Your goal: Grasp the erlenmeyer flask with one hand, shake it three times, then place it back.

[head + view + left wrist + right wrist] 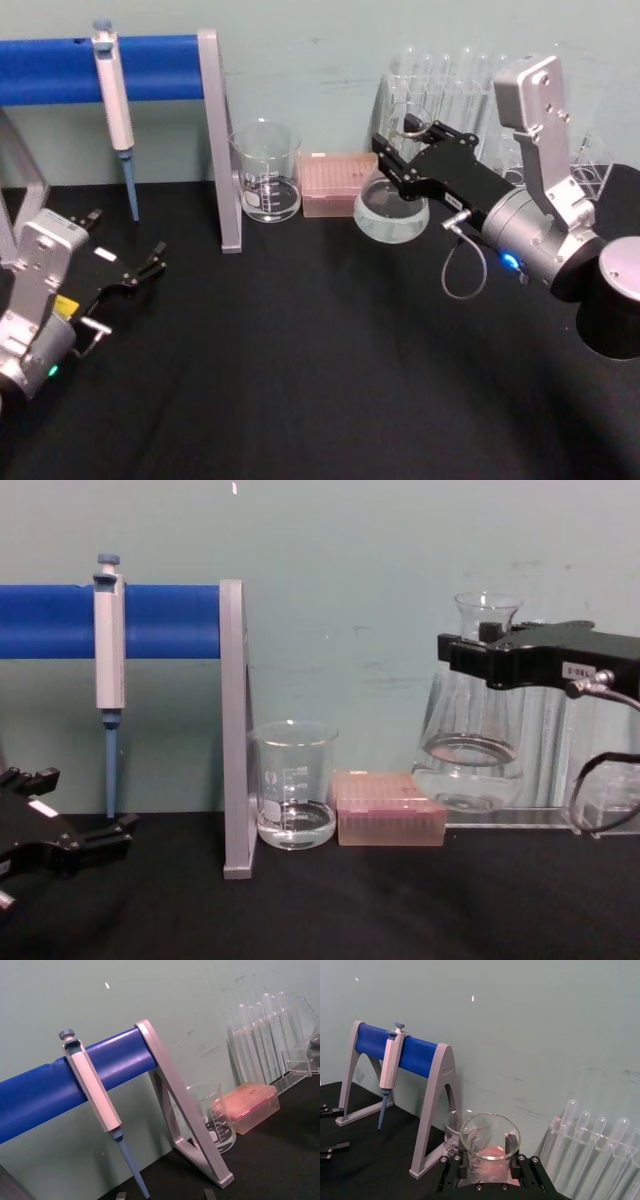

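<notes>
The erlenmeyer flask (470, 742) is a clear cone with a little liquid in its wide base. It hangs upright above the black table, right of the pink box. My right gripper (482, 658) is shut on its narrow neck just under the flared rim. From the head view the flask (391, 214) shows beneath the right gripper (410, 140). The right wrist view looks down on the flask's rim (490, 1136) between the black fingers (511, 1141). My left gripper (135, 262) rests open at the table's left, far from the flask.
A glass beaker (294, 785) and a pink tip box (388, 821) stand at the back. A blue-barred pipette stand (218, 140) with a pipette (115, 110) is at the left. A test tube rack (450, 85) sits behind the flask.
</notes>
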Tool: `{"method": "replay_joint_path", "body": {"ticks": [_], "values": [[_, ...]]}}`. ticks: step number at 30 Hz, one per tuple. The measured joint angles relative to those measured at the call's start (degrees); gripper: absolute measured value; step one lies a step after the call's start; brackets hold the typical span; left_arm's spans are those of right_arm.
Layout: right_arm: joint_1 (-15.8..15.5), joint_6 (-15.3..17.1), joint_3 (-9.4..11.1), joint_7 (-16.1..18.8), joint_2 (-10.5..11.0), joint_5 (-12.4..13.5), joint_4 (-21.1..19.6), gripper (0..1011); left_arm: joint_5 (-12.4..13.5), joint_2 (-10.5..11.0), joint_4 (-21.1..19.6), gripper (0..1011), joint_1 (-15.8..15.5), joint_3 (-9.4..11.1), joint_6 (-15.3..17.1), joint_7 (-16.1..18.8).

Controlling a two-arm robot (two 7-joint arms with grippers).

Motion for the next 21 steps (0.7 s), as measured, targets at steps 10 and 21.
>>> {"method": "replay_joint_path", "body": {"ticks": [10,21], "values": [[-0.5,0.3,0.5,3.3,-0.8,-0.2,-0.9,451,0.0,0.0,0.0,1001,0.0,0.0,0.0,0.0],[-0.8,1.1,0.2,9.6,0.0,2.2,-2.4,451,0.0,0.0,0.0,1001,0.0,0.0,0.0,0.0]]}}
